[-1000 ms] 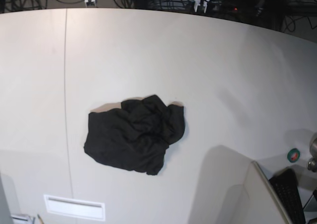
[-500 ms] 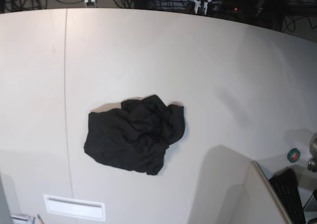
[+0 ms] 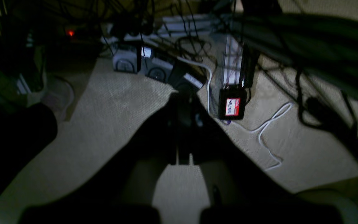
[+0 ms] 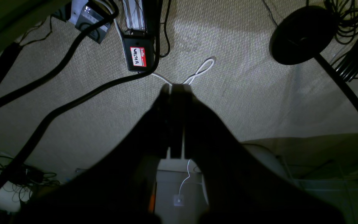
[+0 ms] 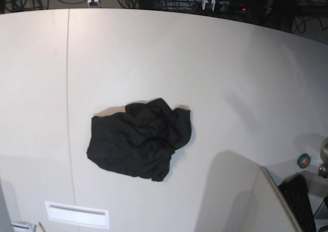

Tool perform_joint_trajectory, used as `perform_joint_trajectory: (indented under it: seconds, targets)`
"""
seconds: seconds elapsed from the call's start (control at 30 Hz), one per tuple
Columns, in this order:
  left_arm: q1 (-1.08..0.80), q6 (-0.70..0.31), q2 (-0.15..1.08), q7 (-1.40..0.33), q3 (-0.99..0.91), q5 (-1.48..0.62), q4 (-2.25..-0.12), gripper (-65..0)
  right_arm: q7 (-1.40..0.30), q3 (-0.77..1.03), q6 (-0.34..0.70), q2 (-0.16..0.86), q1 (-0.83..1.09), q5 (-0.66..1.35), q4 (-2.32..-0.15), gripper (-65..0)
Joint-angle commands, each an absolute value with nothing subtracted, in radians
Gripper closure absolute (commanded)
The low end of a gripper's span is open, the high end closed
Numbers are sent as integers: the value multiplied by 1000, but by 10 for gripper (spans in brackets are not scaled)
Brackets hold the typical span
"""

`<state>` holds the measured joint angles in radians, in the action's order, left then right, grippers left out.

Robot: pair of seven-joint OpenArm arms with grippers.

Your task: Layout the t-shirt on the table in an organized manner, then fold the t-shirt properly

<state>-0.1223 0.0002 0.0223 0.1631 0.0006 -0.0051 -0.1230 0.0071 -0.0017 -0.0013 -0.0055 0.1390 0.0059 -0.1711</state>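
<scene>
A black t-shirt [image 5: 139,139] is lying crumpled in a loose heap near the middle of the white surface [image 5: 215,73], just right of a thin dark seam line [image 5: 67,88]. Both arms are hanging off the surface over a carpeted floor [image 4: 244,93] strewn with cables. The left gripper [image 3: 183,124] and right gripper [image 4: 176,93] are keeping their jaws pressed together, gripping nothing.
</scene>
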Motion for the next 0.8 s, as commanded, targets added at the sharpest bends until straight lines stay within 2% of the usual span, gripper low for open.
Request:
perform_joint_trajectory:
  seconds: [0.0,0.5,0.77]
  targets:
    - [-125,2,27,166,1,-5,-124,0,7,-2,-7,-5,142,4,-174,0]
    - [-166,2,30,174,10,4,-133,0,7,1,-7,-5,182,5,-189,0]
    - [-358,-1,88,168,12,-1,-420,0,-27,4,-7,-5,415,8,-507,0]
